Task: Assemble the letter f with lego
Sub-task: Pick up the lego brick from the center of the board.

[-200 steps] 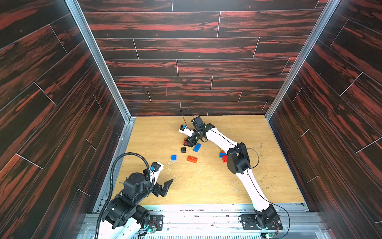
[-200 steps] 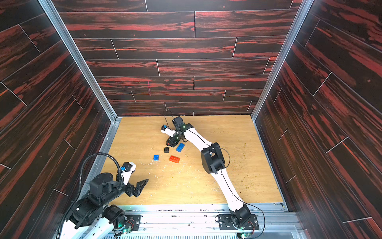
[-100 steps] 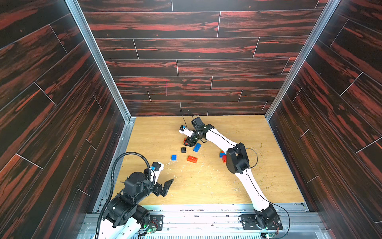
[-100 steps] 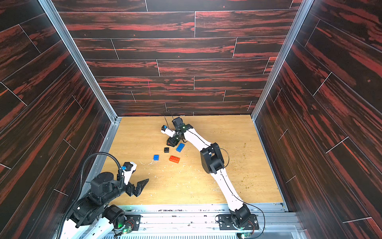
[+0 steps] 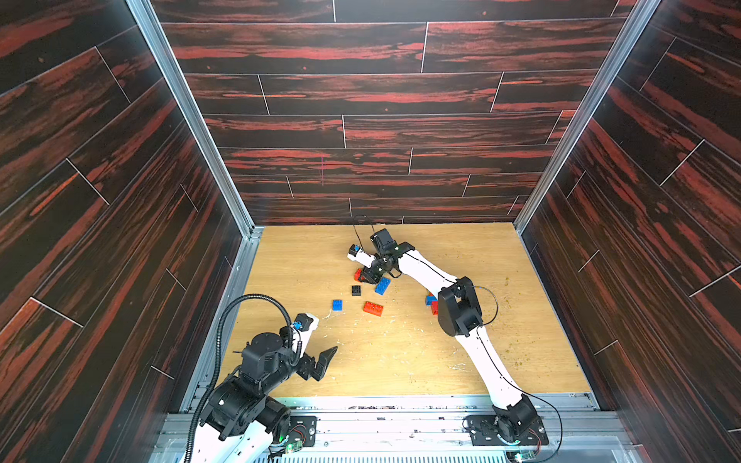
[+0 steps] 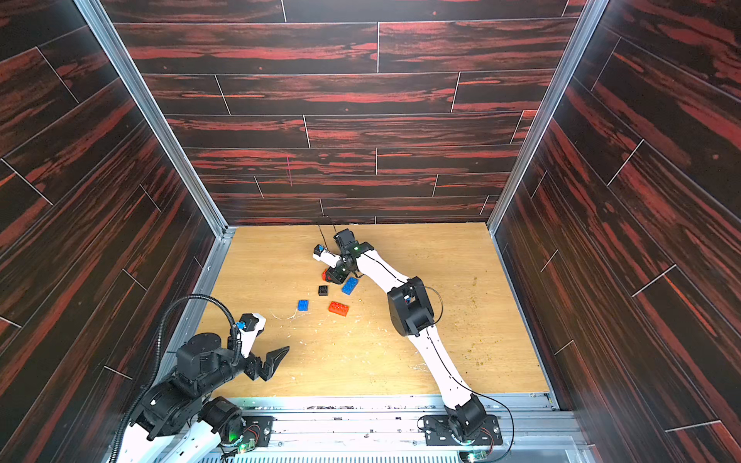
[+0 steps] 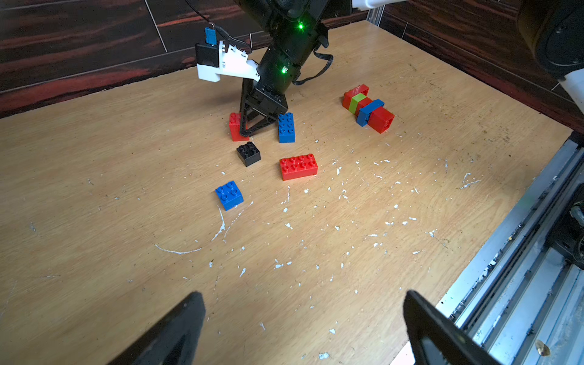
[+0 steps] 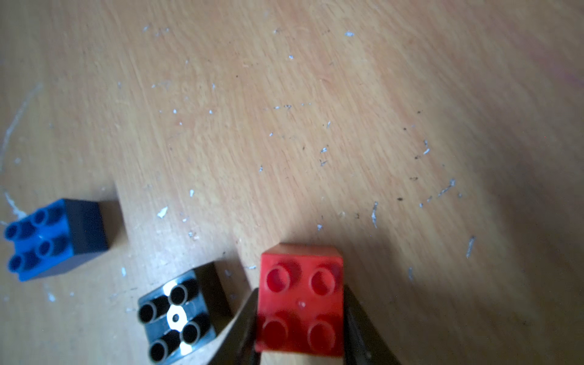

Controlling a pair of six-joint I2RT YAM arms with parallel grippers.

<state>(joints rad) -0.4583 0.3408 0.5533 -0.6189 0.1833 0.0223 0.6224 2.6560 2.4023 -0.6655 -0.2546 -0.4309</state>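
Moved since earlier: right gripper [image 8: 300,289] has sunk a little toward the table [image 7: 94,189] and its jaws have drawn in; left gripper [image 5: 320,362] and the loose bricks are unchanged.
Right gripper: fingers pressed against two opposite sides of the red square brick [image 8: 300,303], which sits studs-up on the table.
Left gripper: spread wide, empty, hovering over the near-left part of the table, well apart from every brick.
Loose lego: black square brick [image 8: 177,316] just beside the gripped one; blue square brick [image 8: 47,240] further off; blue oblong brick [image 7: 286,127] just beside the right gripper's other side; red oblong brick [image 7: 298,166] nearer the robot.
Partial build: joined stack [image 7: 368,109] of red, lime green and blue bricks, lying on its side, well apart from the loose group.
Step in hand (judged): securing the pick of the red square brick.
Next move calls for: a straight lift clear of the black neighbour, then stud alignment at the joined stack, which probably needs steadying by the left gripper.
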